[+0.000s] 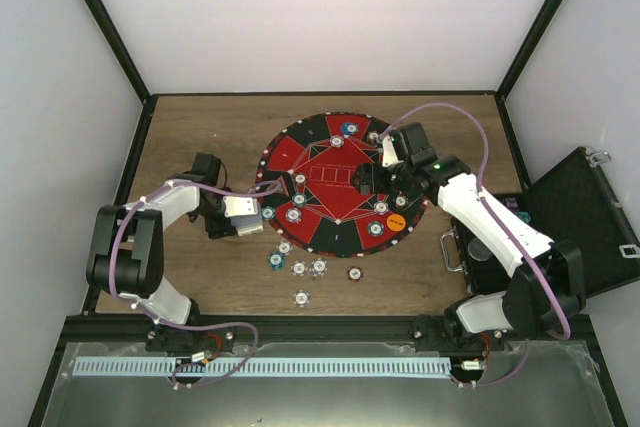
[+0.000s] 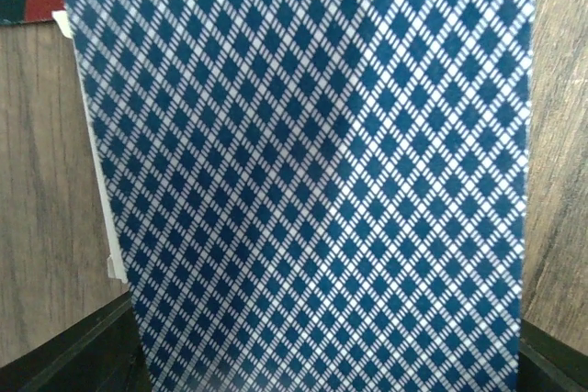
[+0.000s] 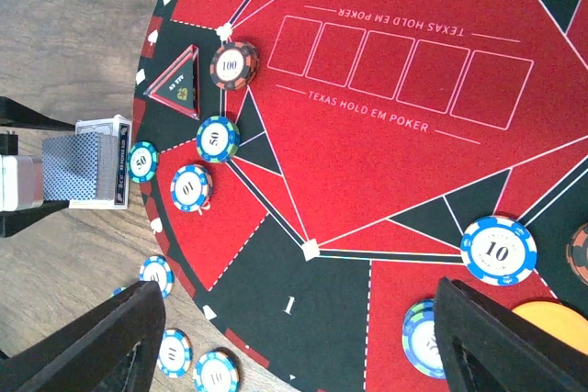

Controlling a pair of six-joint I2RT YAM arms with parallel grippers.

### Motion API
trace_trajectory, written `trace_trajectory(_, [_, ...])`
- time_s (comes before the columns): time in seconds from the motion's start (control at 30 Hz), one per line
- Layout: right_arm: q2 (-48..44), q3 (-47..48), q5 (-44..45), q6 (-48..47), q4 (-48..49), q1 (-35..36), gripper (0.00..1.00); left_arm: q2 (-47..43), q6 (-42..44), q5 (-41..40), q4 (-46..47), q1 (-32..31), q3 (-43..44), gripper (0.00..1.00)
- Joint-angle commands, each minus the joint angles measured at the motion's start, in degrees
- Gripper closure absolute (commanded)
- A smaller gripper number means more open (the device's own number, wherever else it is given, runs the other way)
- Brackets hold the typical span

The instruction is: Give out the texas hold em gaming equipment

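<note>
My left gripper (image 1: 247,215) is open around a deck of playing cards (image 2: 312,181) with a blue diamond back, which fills the left wrist view. The deck lies just off the left edge of the round mat (image 1: 310,162), and the deck also shows in the right wrist view (image 3: 87,164). My right gripper (image 3: 303,346) is open and empty above the mat's middle. Striped chips lie on the mat: a 100 chip (image 3: 234,65), a 50 chip (image 3: 218,139), a blue 10 chip (image 3: 498,250). An orange button disc (image 1: 395,220) lies on the mat's right side.
Several loose chips (image 1: 300,268) lie on the wooden table in front of the mat, with a maroon one (image 1: 354,272). An open black case (image 1: 575,212) stands at the right edge. Black frame posts bound the table's back corners.
</note>
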Motion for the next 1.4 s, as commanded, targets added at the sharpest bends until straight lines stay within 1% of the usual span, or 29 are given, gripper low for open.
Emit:
trace_trajectory(0.0, [-0.09, -0.31, -0.97, -0.41, 0.24, 0.59, 0.19, 0.84, 1.07, 1.84, -1.07, 0.26, 1.1, 0.19])
trace_trajectory(0.33, [-0.28, -0.76, -1.57, -0.08, 0.39, 0.59, 0.25, 0.87, 1.1, 2.19, 0.03, 0.23, 0.48, 0.22])
trace_trajectory(0.43, [-0.41, -1.25, -1.59, -0.08, 0.63, 0.59, 0.29, 1.53, 0.7, 2.19, 0.42, 0.24, 0.64, 0.31])
trace_trajectory(0.5, [-0.35, -1.39, -1.74, -0.04, 0.65, 0.6, 0.31, 1.84, 0.29, 2.19, 0.33, 0.26, 0.76, 0.34])
trace_trajectory(0.73, [-0.23, -1.07, -2.4, 0.03, 0.74, 0.73, 0.32, 1.33, 0.07, 2.59, 0.76, 0.25, -0.14, 0.34])
trace_trajectory(0.8, [-0.33, -1.05, -2.54, 0.13, 0.73, 0.77, 0.32, 1.44, 0.12, 2.39, 0.81, 0.24, -0.43, 0.36])
trace_trajectory(0.9, [-0.37, -1.05, -2.89, 0.15, 0.81, 0.85, 0.33, 1.33, 0.29, 2.2, 0.87, 0.24, -0.88, 0.45])
trace_trajectory(1.0, [-0.35, -1.05, -3.3, 0.36, 0.99, 0.88, 0.34, 1.11, 0.36, 2.19, 0.83, 0.19, -0.93, 0.6])
trace_trajectory(1.27, [-0.13, -0.97, -5.75, 1.08, 2.49, 0.86, 0.34, -1.24, 1.0, 2.1, -0.95, 0.24, -0.81, 0.95])
trace_trajectory(1.37, [0.3, -1.09, -8.49, 2.04, 4.12, 0.87, 0.35, -2.66, 1.38, 2.22, -2.41, 0.32, -0.67, 0.96])
